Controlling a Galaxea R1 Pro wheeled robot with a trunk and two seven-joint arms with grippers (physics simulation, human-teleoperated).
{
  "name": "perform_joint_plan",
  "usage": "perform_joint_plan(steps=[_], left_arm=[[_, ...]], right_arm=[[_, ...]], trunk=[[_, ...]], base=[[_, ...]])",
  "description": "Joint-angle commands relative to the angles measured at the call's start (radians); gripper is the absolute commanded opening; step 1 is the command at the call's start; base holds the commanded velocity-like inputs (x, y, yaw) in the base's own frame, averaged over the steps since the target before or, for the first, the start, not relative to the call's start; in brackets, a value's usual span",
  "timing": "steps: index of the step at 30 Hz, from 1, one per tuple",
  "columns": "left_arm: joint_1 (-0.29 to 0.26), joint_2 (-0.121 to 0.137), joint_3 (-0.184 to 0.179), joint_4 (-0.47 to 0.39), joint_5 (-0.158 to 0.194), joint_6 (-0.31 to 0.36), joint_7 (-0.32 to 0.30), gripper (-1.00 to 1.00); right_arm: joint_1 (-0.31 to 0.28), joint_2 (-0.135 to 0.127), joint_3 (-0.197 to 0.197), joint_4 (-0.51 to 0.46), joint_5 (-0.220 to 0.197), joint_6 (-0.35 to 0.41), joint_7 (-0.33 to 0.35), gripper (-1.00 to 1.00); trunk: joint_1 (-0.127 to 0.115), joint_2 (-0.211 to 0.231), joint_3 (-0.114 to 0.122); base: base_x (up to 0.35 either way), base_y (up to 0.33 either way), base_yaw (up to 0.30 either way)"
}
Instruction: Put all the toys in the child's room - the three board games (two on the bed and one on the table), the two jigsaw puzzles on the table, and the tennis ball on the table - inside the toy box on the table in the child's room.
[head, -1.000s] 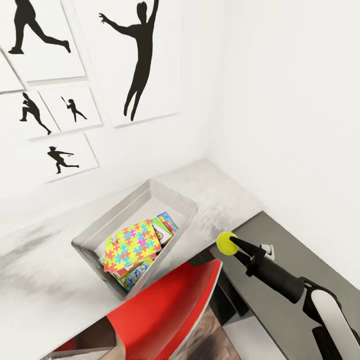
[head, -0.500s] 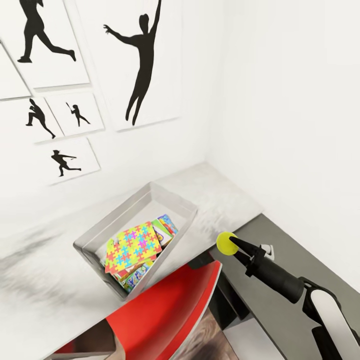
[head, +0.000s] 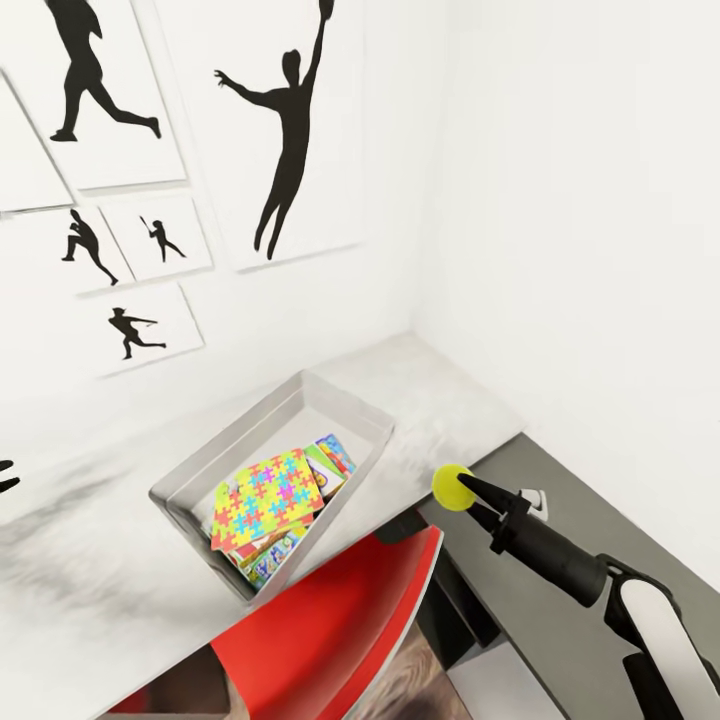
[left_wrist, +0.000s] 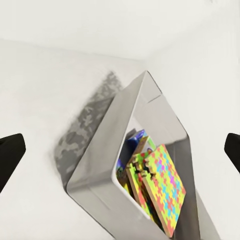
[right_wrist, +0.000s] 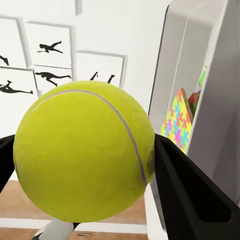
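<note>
I am holding the tennis ball (head: 452, 487) pinched in the right gripper (head: 462, 489), just beside the table (head: 90, 560) edge, short of the toy box (head: 187, 470) where the jigsaw puzzles (head: 267, 497) are lying on the game boxes; the left gripper (left_wrist: 120, 150) is hanging spread wide to the left of the bin. I am judging I should carry the ball over the rim, lower it, then let go so it is not bouncing out

A child's bedroom: sports silhouette prints (head: 290, 130) above a toy-filled bin (head: 270, 480).
</note>
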Motion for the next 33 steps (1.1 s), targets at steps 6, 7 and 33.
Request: perform_joint_plan(steps=[6, 7, 33], left_arm=[[-0.001, -0.003, 0.006, 0.000, -0.008, 0.011, -0.005, 1.00], [-0.001, -0.003, 0.006, 0.001, -0.008, 0.011, -0.005, 1.00], [-0.001, -0.096, 0.004, -0.001, -0.011, 0.007, -0.005, 1.00]], right_arm=[[-0.001, 0.003, -0.002, 0.000, 0.006, 0.004, 0.004, -1.00], [-0.001, 0.003, -0.002, 0.000, 0.006, 0.004, 0.004, -1.00], [0.000, -0.004, -0.037, 0.000, 0.007, 0.004, 0.005, -1.00]], trunk=[[0.001, -0.002, 0.008], [0.001, -0.002, 0.010], [0.001, -0.002, 0.052]], base=[[0.000, 0.000, 0.000], [0.000, 0.000, 0.000], [0.000, 0.000, 0.000]])
